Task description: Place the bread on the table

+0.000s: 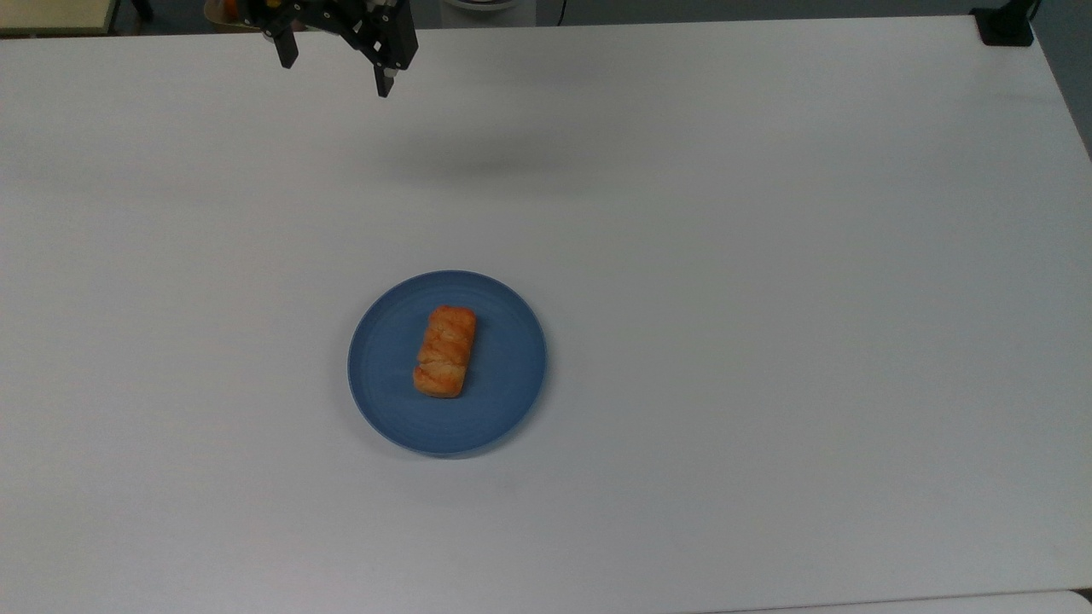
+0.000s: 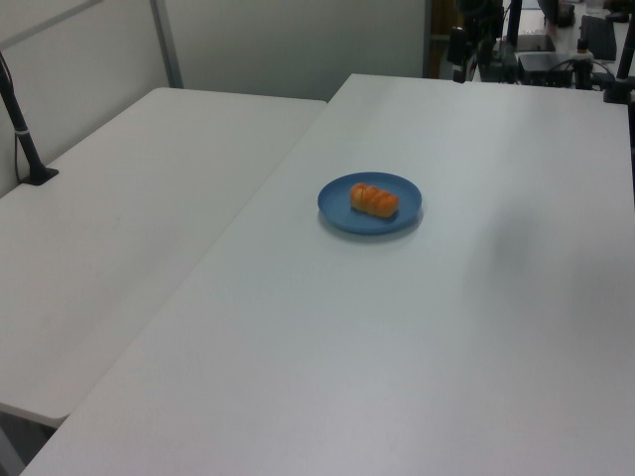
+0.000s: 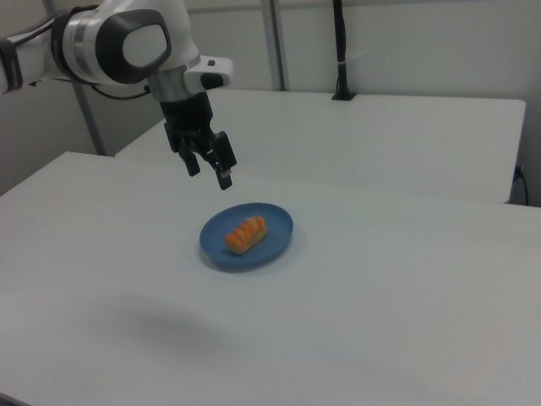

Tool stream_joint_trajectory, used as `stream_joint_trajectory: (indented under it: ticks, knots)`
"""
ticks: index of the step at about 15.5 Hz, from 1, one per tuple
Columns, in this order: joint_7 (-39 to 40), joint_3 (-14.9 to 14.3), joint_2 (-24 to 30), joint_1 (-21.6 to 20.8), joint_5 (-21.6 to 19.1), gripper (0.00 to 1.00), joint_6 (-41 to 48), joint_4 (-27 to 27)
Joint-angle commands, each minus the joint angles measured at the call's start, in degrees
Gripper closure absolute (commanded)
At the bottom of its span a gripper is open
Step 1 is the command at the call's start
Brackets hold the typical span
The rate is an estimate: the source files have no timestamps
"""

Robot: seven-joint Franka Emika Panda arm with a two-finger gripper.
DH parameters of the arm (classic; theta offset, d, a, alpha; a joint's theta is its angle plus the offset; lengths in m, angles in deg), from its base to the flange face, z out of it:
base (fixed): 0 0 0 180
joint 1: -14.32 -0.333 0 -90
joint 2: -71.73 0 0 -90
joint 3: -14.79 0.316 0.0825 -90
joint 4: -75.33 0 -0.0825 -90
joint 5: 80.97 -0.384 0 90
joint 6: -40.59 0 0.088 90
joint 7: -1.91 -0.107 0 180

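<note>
The bread (image 1: 445, 351) (image 2: 374, 200) (image 3: 245, 234), a small golden-orange twisted loaf, lies in the middle of a round blue plate (image 1: 512, 367) (image 2: 333, 201) (image 3: 277, 222). The plate rests on the white table (image 1: 768, 341) (image 2: 397, 347) (image 3: 380, 321). My gripper (image 1: 334, 75) (image 3: 209, 175) hangs open and empty, well above the table. In the top view it is at the far edge, up and left of the plate. In the right view it hovers above and slightly left of the plate, fingers pointing down.
A second white table (image 2: 129, 198) (image 3: 406, 135) stands alongside, with a narrow gap between the two. A black post (image 2: 25, 129) (image 3: 341, 51) is clamped to its far side. Another black clamp (image 1: 1007, 26) sits at the top view's upper right corner.
</note>
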Motion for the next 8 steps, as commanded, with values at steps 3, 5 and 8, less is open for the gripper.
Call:
stream_joint_trajectory:
  ticks: [3,5,8]
  knots:
    - [1.3,-0.5,-0.9,-0.1,-2.1,0.00,0.1,-0.5]
    - [1.2,-0.5,-0.9,-0.1,-2.2,0.00,0.0,-0.6]
    - [1.2,-0.5,-0.9,-0.3,-2.2,0.00,0.1,-0.5]
